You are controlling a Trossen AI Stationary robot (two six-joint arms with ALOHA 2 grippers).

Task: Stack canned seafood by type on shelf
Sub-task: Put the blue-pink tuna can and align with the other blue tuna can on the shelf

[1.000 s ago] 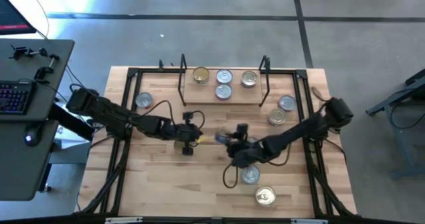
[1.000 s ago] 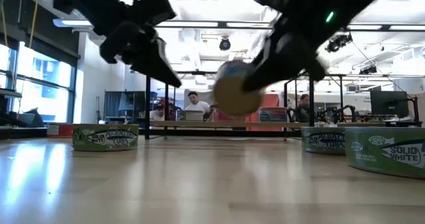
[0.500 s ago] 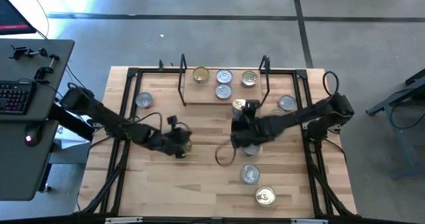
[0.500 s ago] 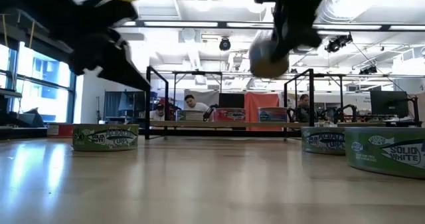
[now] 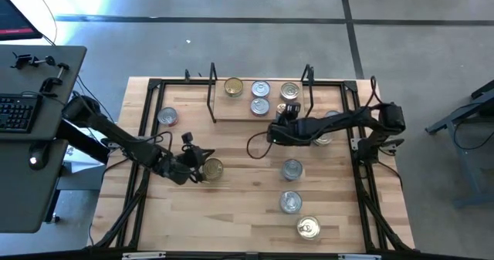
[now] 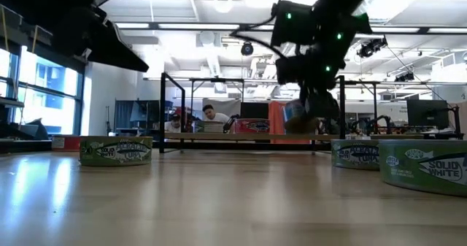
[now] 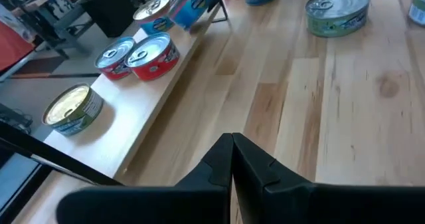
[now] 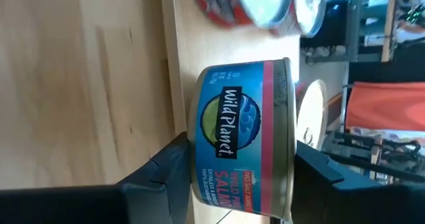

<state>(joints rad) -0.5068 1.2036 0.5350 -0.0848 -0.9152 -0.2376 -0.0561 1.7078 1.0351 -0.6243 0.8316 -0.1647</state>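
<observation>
Blue-and-red round metal salmon tin (image 8: pixel 242 141) sits squeezed in the right gripper (image 5: pixel 289 113).
Just ahead waits the wooden shelf board (image 5: pixel 239 111), so matching tins stack. Left gripper (image 7: pixel 232 159) is pinched closed, empty.

Left gripper (image 7: pixel 232 159) closed, fingers meeting over the table (image 7: pixel 345 117); beyond it the shelf (image 7: pixel 169 84) board carries a gold-lidded can (image 7: pixel 72 109) and two red-labelled cans (image 7: pixel 154 54) side by side; a green-labelled can (image 7: pixel 337 10) stands on the table.

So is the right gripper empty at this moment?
No, in the right wrist view the right gripper has its two fingers on either side of a blue Wild Planet salmon can, gripping it.
</observation>
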